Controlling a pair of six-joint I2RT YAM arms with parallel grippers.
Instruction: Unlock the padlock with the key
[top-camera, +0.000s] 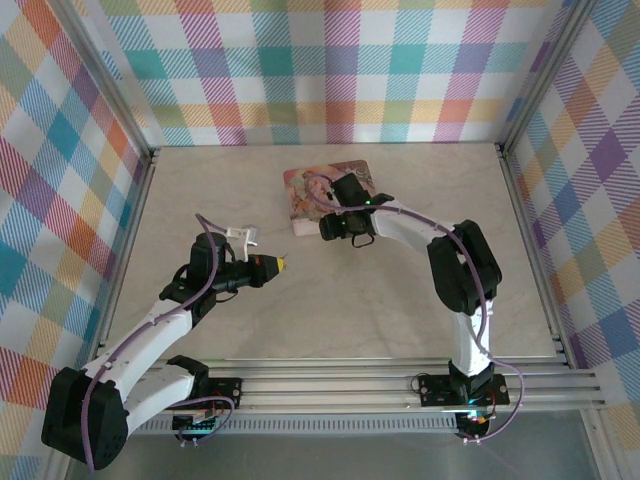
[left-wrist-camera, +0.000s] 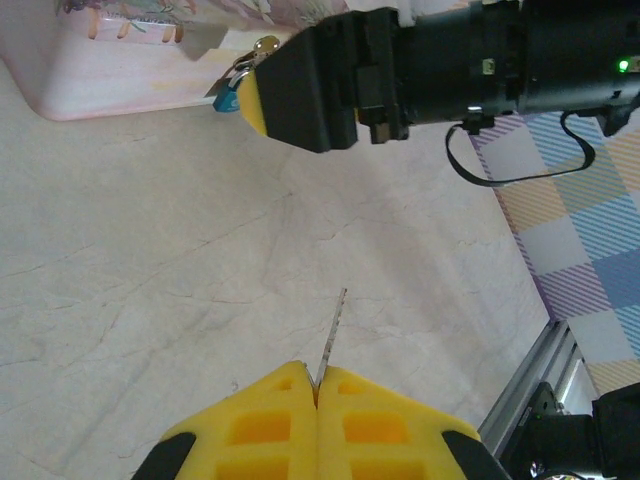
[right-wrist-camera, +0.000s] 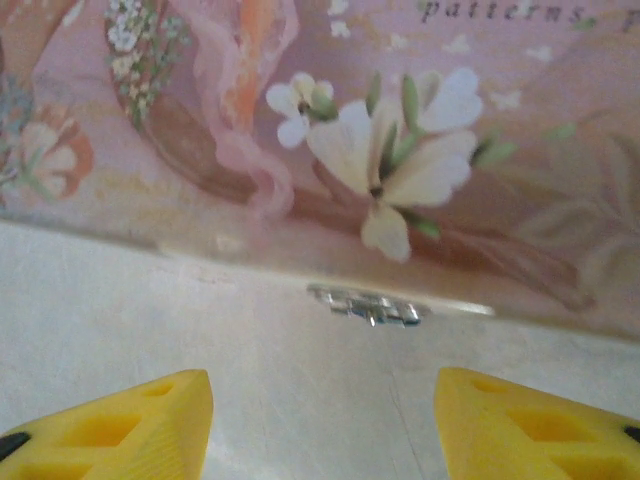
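My left pincer is clamped shut on the key, whose thin blade sticks out ahead of it; it sits above the counter, apart from the pink floral tin; the blue padlock hangs at the tin's edge, just beside my right pincer; that pincer's jaws stand wide apart, facing the tin's small metal clasp.

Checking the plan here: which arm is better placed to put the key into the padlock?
Left, likely. The left hand is shut on the key, blade pointing toward the padlock at the tin's edge. The right hand is open by the tin, holding nothing.
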